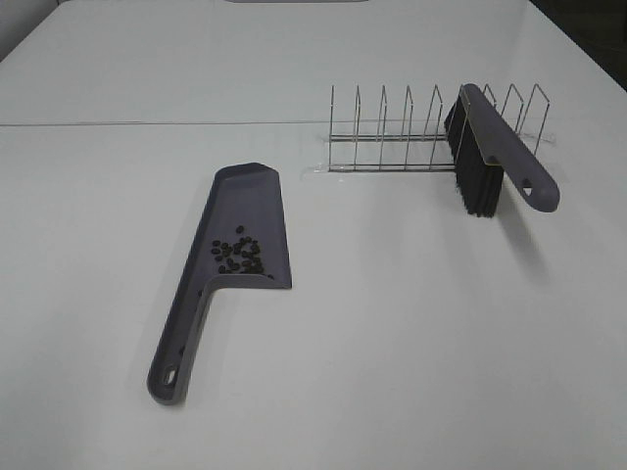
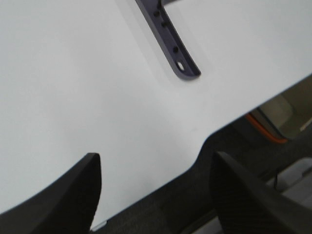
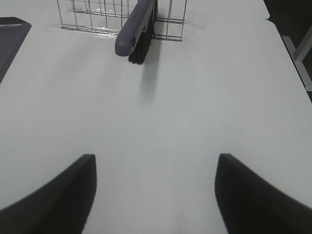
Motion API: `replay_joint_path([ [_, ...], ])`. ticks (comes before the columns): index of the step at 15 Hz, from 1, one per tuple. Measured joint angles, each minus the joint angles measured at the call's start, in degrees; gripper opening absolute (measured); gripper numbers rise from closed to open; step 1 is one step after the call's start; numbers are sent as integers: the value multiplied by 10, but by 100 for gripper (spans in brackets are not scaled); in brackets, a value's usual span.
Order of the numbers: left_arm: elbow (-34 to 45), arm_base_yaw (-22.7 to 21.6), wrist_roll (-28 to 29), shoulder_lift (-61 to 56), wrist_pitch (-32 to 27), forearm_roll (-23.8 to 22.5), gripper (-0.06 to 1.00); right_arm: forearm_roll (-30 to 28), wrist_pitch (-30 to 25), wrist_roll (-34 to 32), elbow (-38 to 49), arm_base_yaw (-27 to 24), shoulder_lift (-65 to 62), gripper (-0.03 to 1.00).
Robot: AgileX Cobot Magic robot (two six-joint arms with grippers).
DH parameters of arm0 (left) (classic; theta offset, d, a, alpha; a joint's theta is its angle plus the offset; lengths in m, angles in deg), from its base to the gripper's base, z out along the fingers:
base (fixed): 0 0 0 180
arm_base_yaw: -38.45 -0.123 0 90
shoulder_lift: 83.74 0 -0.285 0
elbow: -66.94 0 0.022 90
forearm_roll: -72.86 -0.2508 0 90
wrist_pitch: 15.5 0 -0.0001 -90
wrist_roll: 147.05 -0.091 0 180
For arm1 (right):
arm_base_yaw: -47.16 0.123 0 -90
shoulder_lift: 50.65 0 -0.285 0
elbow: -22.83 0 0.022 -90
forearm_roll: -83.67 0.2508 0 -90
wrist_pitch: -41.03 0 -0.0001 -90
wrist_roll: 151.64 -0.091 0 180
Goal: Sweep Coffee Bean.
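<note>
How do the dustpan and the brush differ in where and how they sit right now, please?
The dustpan lies flat on the table; the brush stands on edge in the wire rack. The dustpan holds the coffee beans; the brush touches none. The dustpan is on the left, the brush on the right. Both are grey-purple plastic.

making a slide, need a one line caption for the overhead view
Coffee beans lie in a grey dustpan on a white table; a brush rests in a wire rack.
</note>
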Motion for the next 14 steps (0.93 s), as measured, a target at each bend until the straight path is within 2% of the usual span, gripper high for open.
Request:
replay_joint_path([
  [4, 0, -140, -1, -135, 0, 0, 61, 0, 0, 0, 0, -6, 0, 68],
  [6, 1, -187, -1, -168, -1, 0, 61, 0, 0, 0, 0, -6, 0, 68],
  [14, 2, -197, -1, -185, -1, 0, 61, 0, 0, 0, 0, -16, 0, 68],
])
